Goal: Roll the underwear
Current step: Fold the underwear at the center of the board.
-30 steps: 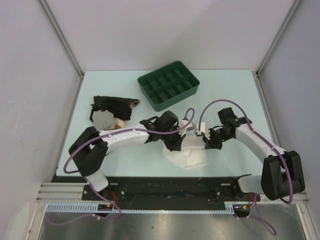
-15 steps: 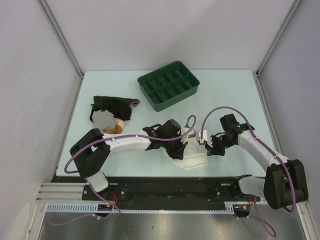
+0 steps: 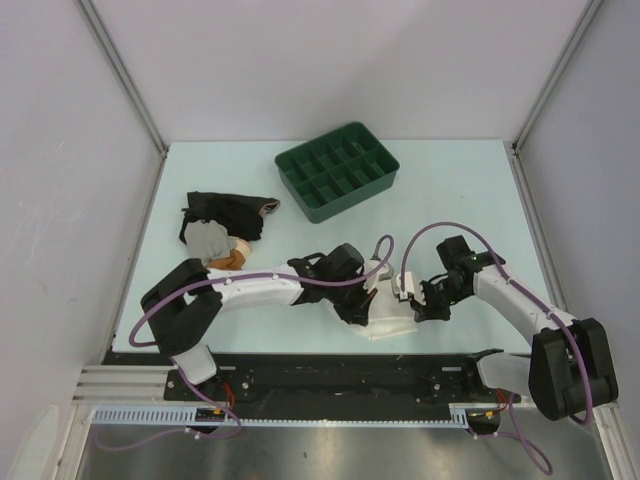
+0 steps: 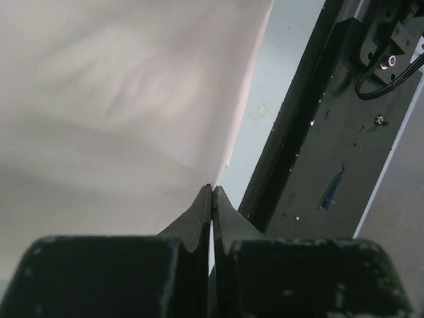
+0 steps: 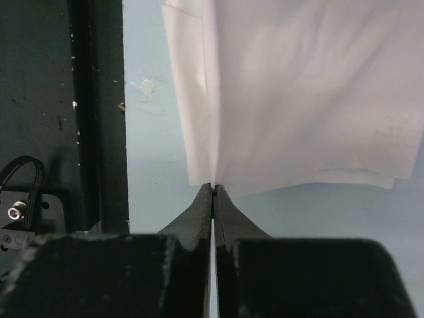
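The left arm (image 3: pixel 250 285) and right arm (image 3: pixel 515 295) have white links, black joints and black bases. A purple cable (image 3: pixel 440 226) loops along each. The pincer fingers (image 4: pixel 194 222) are black wedges tapering to thin tips.

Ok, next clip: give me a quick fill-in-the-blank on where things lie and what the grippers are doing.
1. The left gripper and the right gripper are both ___ on the white underwear.
2. The tray with compartments is ___ in colour.
3. The black garment lies on the robot's ___ side of the table.
Missing words: shut; green; left.
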